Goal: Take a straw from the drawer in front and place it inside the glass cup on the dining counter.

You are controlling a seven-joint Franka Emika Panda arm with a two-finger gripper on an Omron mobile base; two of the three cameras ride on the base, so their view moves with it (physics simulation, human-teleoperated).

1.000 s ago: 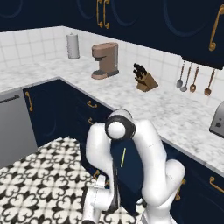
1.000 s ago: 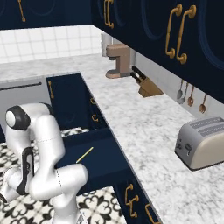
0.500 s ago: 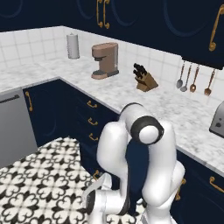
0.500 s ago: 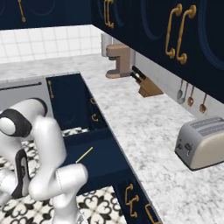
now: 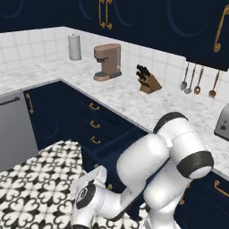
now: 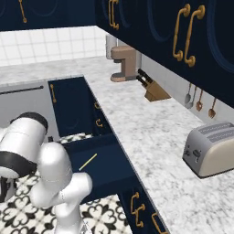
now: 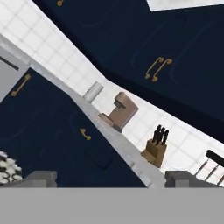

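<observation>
The straw is a thin, straight yellow stick. It lies at a slant on the dark floor of the open drawer, a navy-blue box pulled out from the cabinet run below the table.

The table is a white-grey veined marble slab that turns a corner under a white tiled wall. On it stand a brown coffee machine, a white paper-towel roll, a wooden knife block with black handles, and a boxy silver toaster. Ladles and spoons with brass handles hang on the tiles. The cabinets above and below are dark navy with curved brass pulls. A grey appliance front sits at the left end. The floor carries black-and-white patterned tiles.

The arm is folded tightly: its large white elbow stands high and the forearm drops low toward the floor in front of the drawer. In the hand view, the tool looks up along the cabinet fronts at the coffee machine and knife block. Its two grey fingertips stand wide apart at opposite sides of the view, with nothing between them.
</observation>
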